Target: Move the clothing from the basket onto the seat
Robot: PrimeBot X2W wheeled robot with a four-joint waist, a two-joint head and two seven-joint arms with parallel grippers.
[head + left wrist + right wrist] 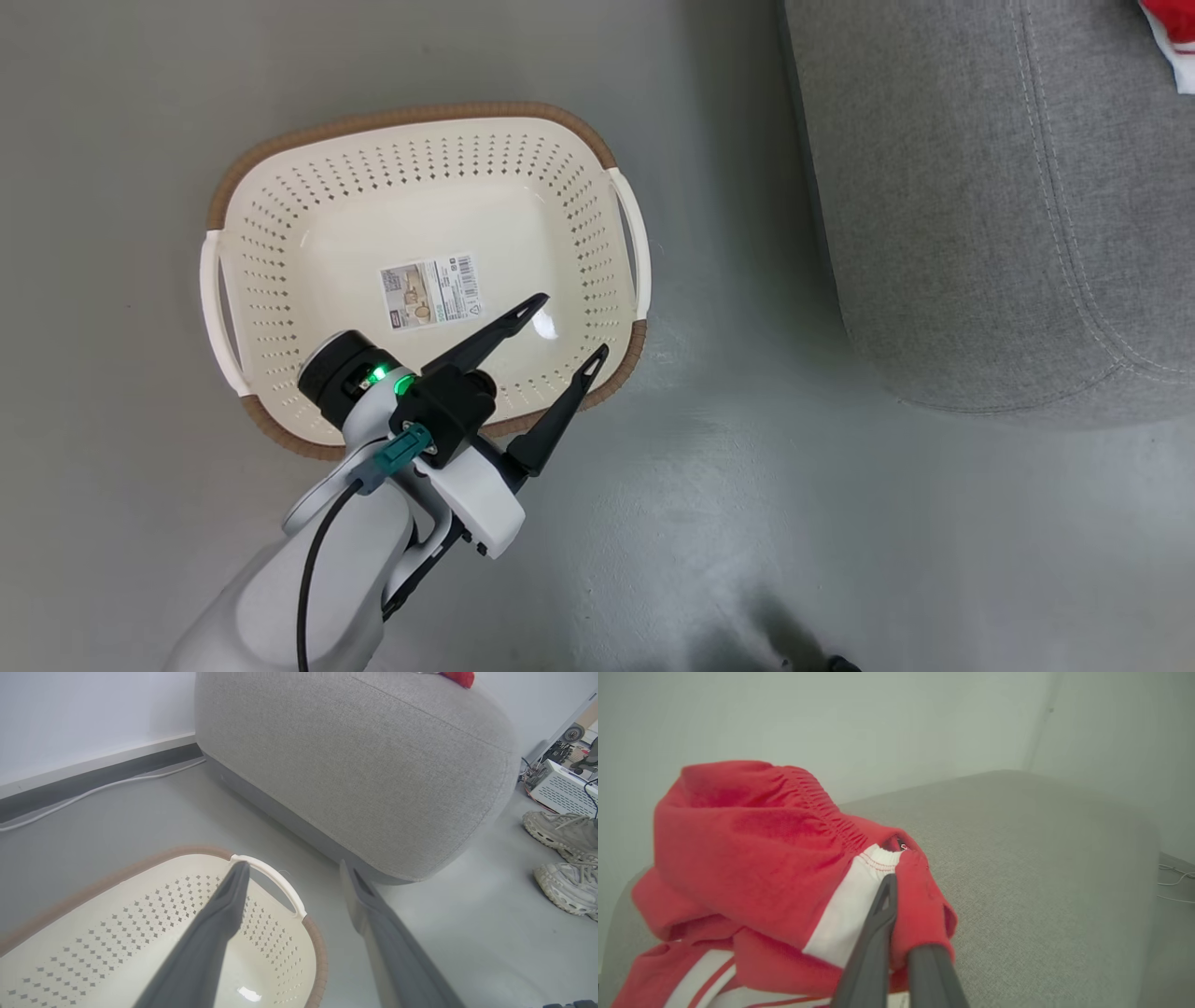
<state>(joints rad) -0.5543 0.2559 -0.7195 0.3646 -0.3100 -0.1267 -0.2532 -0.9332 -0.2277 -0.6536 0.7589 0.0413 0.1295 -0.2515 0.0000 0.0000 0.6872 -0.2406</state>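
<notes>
- One open band of floor point(738, 308) lies between the rim of the basket point(411, 114) and the rounded edge of the seat point(980, 187).
- The left wrist view adds a person's shoes point(560, 833) near the seat; the right wrist view shows the clothing point(752, 844) heaped on the seat.
- Spread wide and empty, the left gripper point(573, 325) hangs over the basket's near rim.
- The right gripper point(899, 891) is clenched on a red fold of the clothing.

Left end effector point(574, 325): two long black fingers point(495, 338), tapering to small notched tips. At their root, a boxy black wrist block point(448, 403). Left of that block, a round black cuff point(336, 373) with silver rim and green lights point(378, 376). Below the block, a teal plug point(403, 448) and thin black cable point(306, 579) along a pale grey forearm point(243, 607); white casing point(485, 509) to its lower right. Right end effector point(899, 896): matte dark grey, slotted near the tip.
</notes>
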